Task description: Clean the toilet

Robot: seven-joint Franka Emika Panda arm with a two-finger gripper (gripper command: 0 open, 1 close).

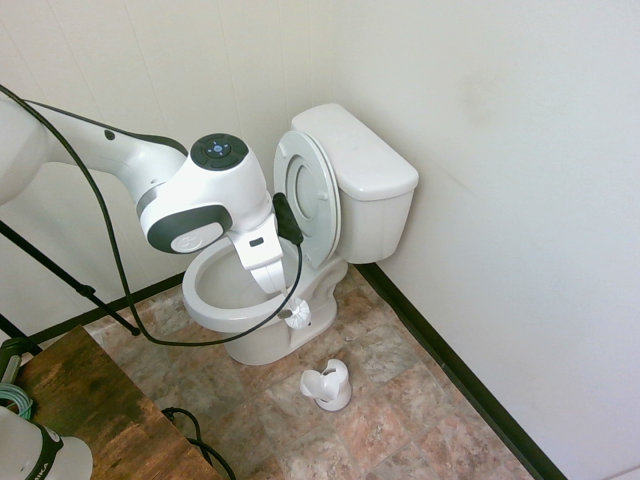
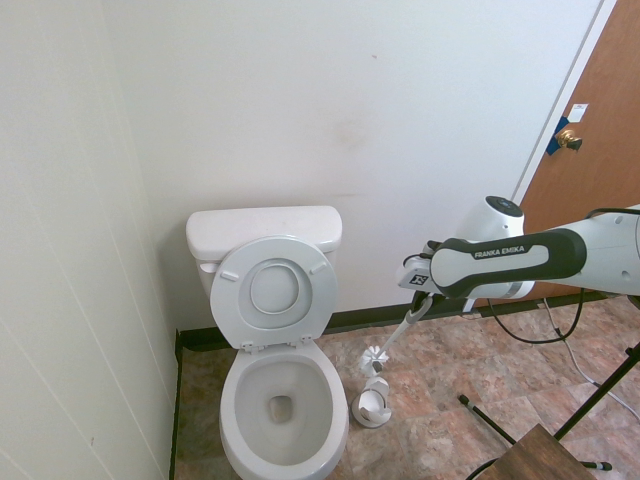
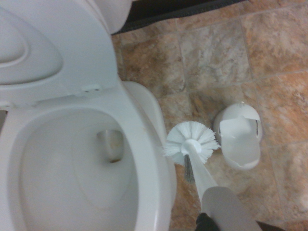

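**Brush held clear of the bowl, beside the toilet**

First exterior view: the toilet stood in the far corner against pale walls, a glossy white ceramic body with an oval bowl, a boxy tank and its round lid tipped up against the tank. The arm's smooth white shell hung over the bowl. A small white holder sat on the mottled brown stone-pattern floor, near the bowl's base.

Second exterior view: the tool was clamped tight on the slim white handle of a toilet brush, which slanted down, its bristly head in the air just right of the bowl, above the holder.

Wrist view: the brush's round, spiky white head showed between the bowl's smooth rim and the hollow, rounded holder.
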